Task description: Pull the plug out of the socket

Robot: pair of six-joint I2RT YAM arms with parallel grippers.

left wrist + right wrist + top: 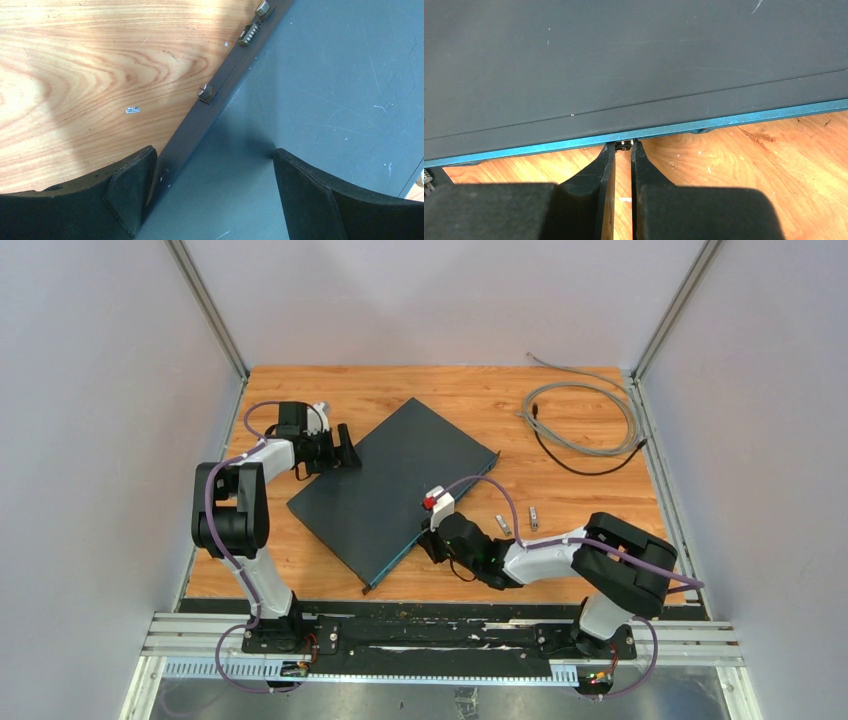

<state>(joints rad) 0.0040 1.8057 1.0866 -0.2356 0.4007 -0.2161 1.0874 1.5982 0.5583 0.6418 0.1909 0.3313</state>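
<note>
A dark flat switch box [390, 485] lies on the wooden table [450, 390]. At its far left edge the left gripper [212, 155] stands wide open, straddling the rim. At its blue front edge the right gripper [624, 150] is clenched on the small plug [624, 145].

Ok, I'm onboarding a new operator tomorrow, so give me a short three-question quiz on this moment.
1. True or false: the left gripper is clamped shut on the dark box.
2. What does the right gripper pinch? A) the box's rear corner B) a small plug at the box's blue front edge C) nothing
3. Fill in: two small loose connectors lie on the ____ table, right of the box.
Key: 1 false, its jaws stand open astride the box's edge; 2 B; 3 wooden.
</note>
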